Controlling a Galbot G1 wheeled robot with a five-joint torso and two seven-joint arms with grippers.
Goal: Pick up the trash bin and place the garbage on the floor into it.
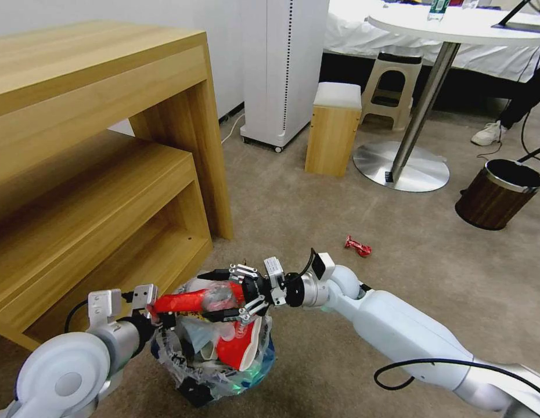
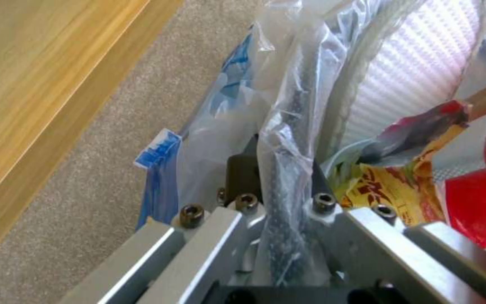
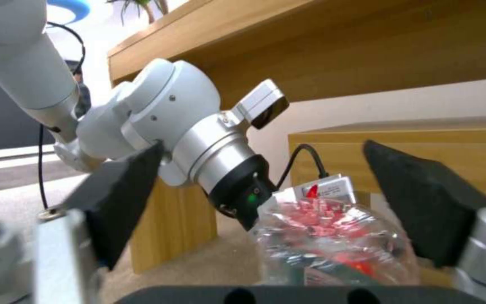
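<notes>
On the carpet beside a wooden shelf, left gripper [image 2: 279,198] fingers clamp the trash bin [image 1: 247,371] rim; right gripper [image 1: 226,296] fingers spread above a bottle [image 3: 333,249]; a red wrapper [image 1: 357,246] lies apart.

Left gripper [image 1: 159,316] fingers clamped together, arm low; right gripper [image 1: 226,293] fingers spread, arm extended.

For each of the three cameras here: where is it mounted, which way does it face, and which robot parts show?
Head view: on the head, looking forward and down at the trash bin; both arms show, left gripper, right gripper.
Left wrist view: along its fingers clamping the bin's rim.
Right wrist view: between its open fingers toward a clear bottle and the left arm.
All share the bin's litter.
</notes>
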